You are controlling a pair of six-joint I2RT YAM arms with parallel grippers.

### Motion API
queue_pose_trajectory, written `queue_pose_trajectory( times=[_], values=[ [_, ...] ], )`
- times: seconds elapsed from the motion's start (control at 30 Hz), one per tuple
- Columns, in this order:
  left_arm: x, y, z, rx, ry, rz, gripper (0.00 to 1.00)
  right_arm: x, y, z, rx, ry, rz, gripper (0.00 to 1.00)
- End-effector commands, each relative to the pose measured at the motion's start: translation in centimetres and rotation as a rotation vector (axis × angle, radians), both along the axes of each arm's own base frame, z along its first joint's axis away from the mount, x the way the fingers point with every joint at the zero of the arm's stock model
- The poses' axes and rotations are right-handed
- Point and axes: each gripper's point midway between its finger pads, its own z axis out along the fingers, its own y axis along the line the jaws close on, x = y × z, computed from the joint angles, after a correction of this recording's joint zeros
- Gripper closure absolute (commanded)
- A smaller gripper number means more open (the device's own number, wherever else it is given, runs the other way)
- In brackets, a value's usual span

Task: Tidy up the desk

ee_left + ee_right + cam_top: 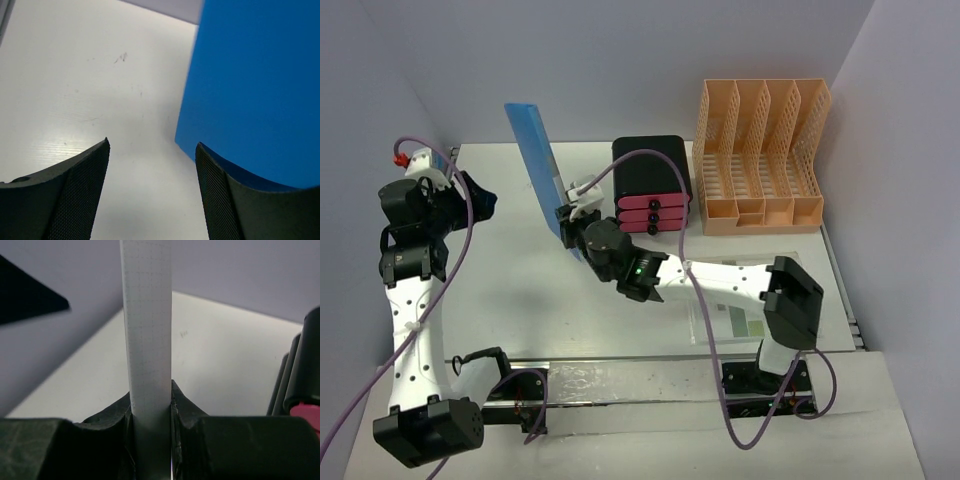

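Right tool [568,228] grips blue book [532,140] upright above desk [520,290].

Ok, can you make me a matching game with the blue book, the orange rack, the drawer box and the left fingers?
1 blue book
2 orange rack
3 drawer box
4 left fingers

A open, holding nothing
B pinched by the right fingers
C back right corner of the desk
D black, pink drawers

Pairs: 1-B, 2-C, 3-D, 4-A
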Motion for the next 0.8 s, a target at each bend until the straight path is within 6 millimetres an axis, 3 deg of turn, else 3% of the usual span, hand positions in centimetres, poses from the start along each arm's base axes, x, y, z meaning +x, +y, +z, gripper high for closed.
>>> queue_pose_trajectory(
  times=[0.0, 0.17, 0.3, 0.33, 0.4, 0.47, 0.57, 0.63, 0.73, 0.77],
  values=[
    [1.1, 1.4, -0.9, 0.055, -0.001, 0.032, 0.25, 0.5, -2.4, 7.1, 0.163, -0.115, 0.013, 1.00],
    [1.5, 1.5, -2.6, 0.077, 0.043, -0.001, 0.26, 1.7, -6.5, 10.8, 0.218, -0.190, -0.012, 1.00],
    [1.7, 2.0, -3.8, 0.137, 0.047, -0.011, 0.26, 1.6, -10.5, 15.8, 0.259, -0.295, -0.038, 1.00],
    [1.8, 2.3, -4.2, 0.162, 0.043, -0.011, 0.26, 1.6, -12.6, 17.8, 0.268, -0.339, -0.068, 1.00],
    [1.9, 2.5, -4.8, 0.186, 0.046, -0.013, 0.26, 1.6, -15.1, 19.7, 0.262, -0.394, -0.110, 1.00],
    [2.0, 2.5, -6.0, 0.206, 0.056, -0.039, 0.26, 1.8, -18.8, 21.7, 0.267, -0.448, -0.170, 1.00],
    [2.0, 1.9, -7.6, 0.186, 0.076, -0.075, 0.26, 2.8, -24.1, 22.8, 0.258, -0.500, -0.273, 1.00],
    [2.3, 1.7, -8.3, 0.177, 0.086, -0.096, 0.27, 2.9, -25.7, 22.9, 0.257, -0.514, -0.297, 1.00],
    [2.8, 1.5, -9.5, 0.172, 0.120, -0.128, 0.27, 4.7, -29.5, 22.4, 0.224, -0.543, -0.388, 1.00],
    [2.9, 1.4, -10.0, 0.169, 0.133, -0.141, 0.28, 5.9, -31.9, 22.1, 0.196, -0.555, -0.449, 1.00]
  ],
)
